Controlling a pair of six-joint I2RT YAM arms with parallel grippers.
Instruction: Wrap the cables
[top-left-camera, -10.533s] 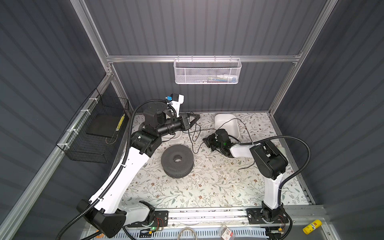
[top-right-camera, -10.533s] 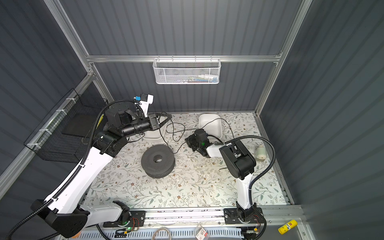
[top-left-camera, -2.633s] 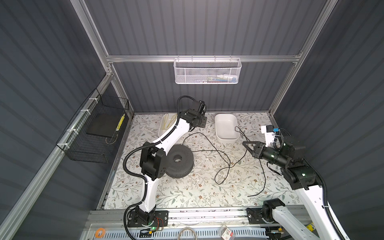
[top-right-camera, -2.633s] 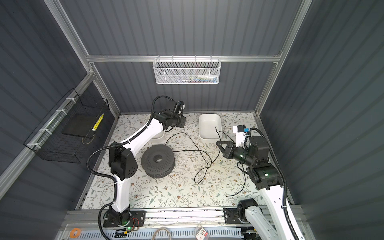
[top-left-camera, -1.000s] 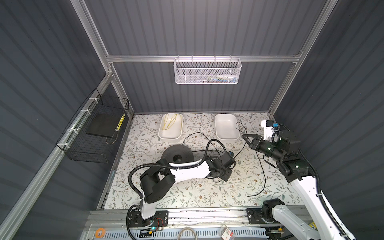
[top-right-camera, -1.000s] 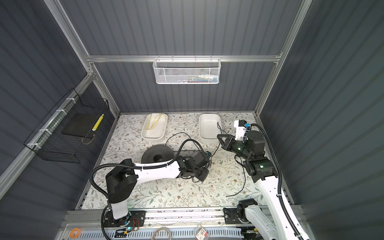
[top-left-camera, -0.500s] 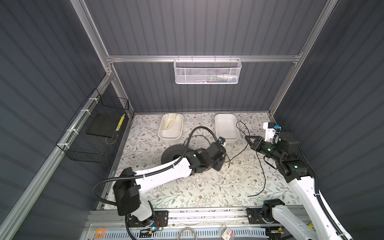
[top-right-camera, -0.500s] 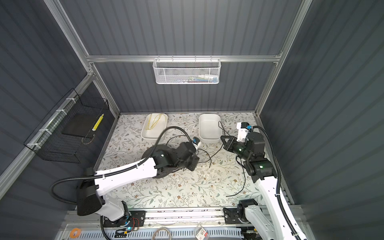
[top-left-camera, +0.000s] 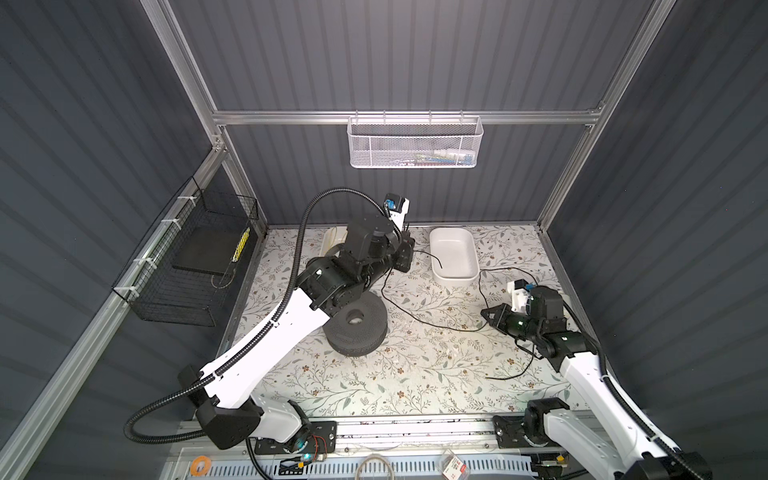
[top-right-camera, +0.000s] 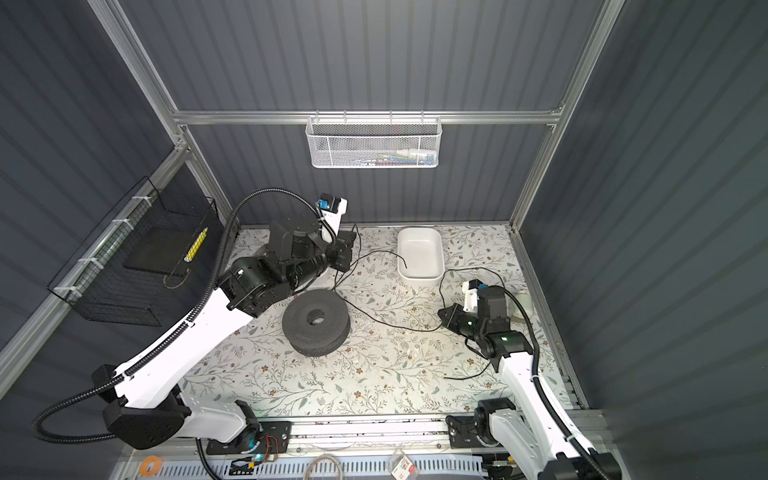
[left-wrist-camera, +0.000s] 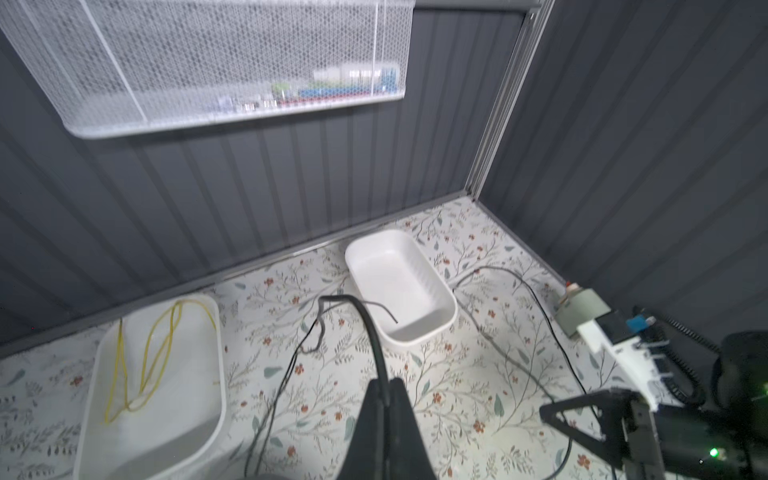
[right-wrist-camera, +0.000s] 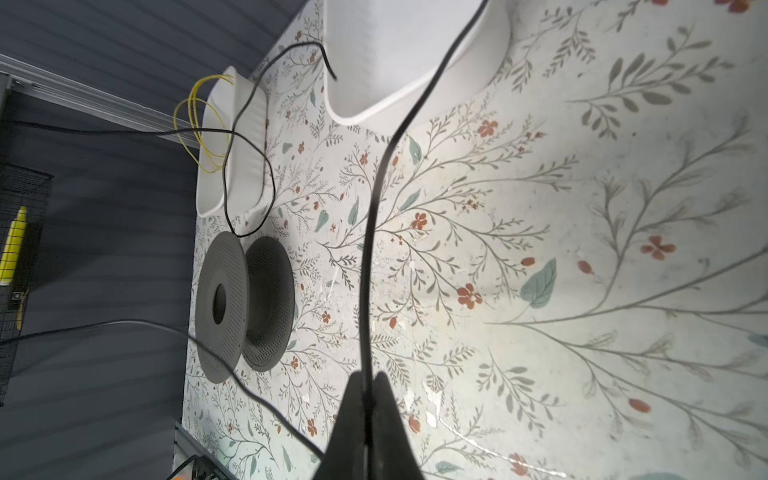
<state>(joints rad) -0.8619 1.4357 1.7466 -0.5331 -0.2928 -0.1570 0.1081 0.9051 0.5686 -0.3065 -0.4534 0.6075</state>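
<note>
The cables are one thin black cord (top-left-camera: 437, 262). One end of it lies in the empty white tray (top-left-camera: 453, 274) at the back. My left gripper (top-left-camera: 409, 254) is raised near the back wall between the two trays and is shut on the cord (left-wrist-camera: 365, 324). The cord then sags to the mat, passes to the right of the dark grey spool (top-left-camera: 355, 322), and runs to my right gripper (top-left-camera: 485, 314). That gripper hangs low at the right and is shut on the cord (right-wrist-camera: 374, 208). A loose tail (top-left-camera: 509, 376) lies on the mat by the right arm.
A second white tray (left-wrist-camera: 158, 374) at the back left holds a yellow cord (left-wrist-camera: 145, 353). The spool (right-wrist-camera: 245, 307) stands flat on the floral mat left of centre. A black wire basket (top-left-camera: 195, 266) hangs on the left wall and a white mesh basket (top-left-camera: 415, 143) on the back wall.
My left gripper closed on the cord at mid-table, then rose and swung back-left towards the trays with it. My right gripper came slightly forward and lower, still holding the cord.
</note>
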